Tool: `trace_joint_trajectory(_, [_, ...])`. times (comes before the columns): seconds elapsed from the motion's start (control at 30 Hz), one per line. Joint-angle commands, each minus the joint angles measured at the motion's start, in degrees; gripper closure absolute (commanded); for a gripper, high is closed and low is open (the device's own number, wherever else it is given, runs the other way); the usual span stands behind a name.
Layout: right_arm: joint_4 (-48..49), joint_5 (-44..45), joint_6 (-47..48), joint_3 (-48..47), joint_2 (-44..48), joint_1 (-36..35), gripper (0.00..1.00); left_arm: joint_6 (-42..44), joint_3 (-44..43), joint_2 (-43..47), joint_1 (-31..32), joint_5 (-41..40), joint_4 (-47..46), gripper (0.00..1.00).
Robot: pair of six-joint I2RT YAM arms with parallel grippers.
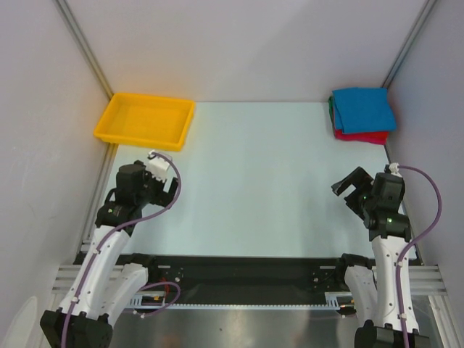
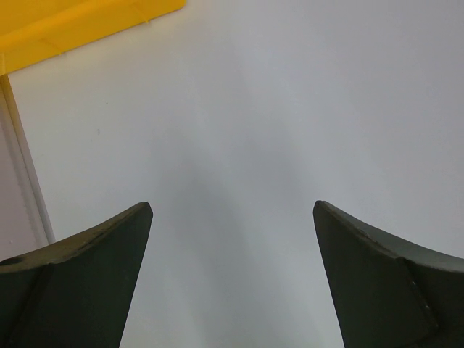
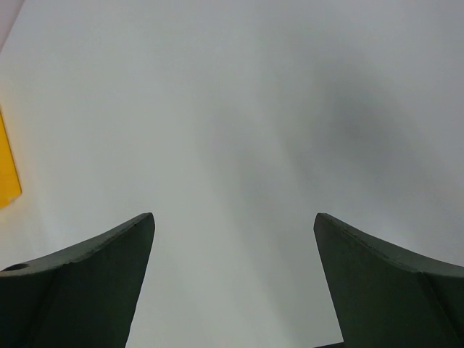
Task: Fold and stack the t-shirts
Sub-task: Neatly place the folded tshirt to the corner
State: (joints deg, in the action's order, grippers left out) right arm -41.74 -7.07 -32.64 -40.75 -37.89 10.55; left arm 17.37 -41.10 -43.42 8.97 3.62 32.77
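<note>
Left fingers (image 2: 80, 283) and right fingers (image 3: 80, 283): spread wide, holding nothing, with only table (image 1: 254, 167) showing between them. Both sets over the near half of the table, 1 at each side, well apart from each other.

All the t-shirts (image 1: 362, 116) in 1 pile at the far right corner, well apart from both sets of fingers. Blue shirt (image 1: 362, 105) on top, folded to a neat rectangle by the look of it. Red shirt (image 1: 366, 136) peeking out beneath along the near edge. Thin green edge (image 1: 332, 109) down the left side. Yellow tray (image 1: 145, 119) at the far left corner, with nothing in it.

As a judgement: either done, with everything folded and stacked, or not yet begun, with the pile waiting to be worked through. Cannot settle which from here. No shirt spread on the table, none in a grip.

Cannot count the layers, the lower ones being covered by the blue. Cannot make out any pink. Cannot tell how tidily the lower shirts are folded. No cloth in either wrist view, just table and a sliver of tray at the edge.
</note>
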Motion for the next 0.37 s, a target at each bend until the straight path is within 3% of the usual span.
trace_joint_trajectory(0.0, [0.25,-1.02,-0.93,0.32,0.71,-0.26,0.0,-1.02,0.23,1.14,-0.8,0.42,-1.66,0.0])
trace_joint_trajectory(0.33, [2.35,-1.81,-0.23,1.29,2.03,-0.26,0.0,-0.84,0.23,1.41,-0.89,0.78,-1.66,0.0])
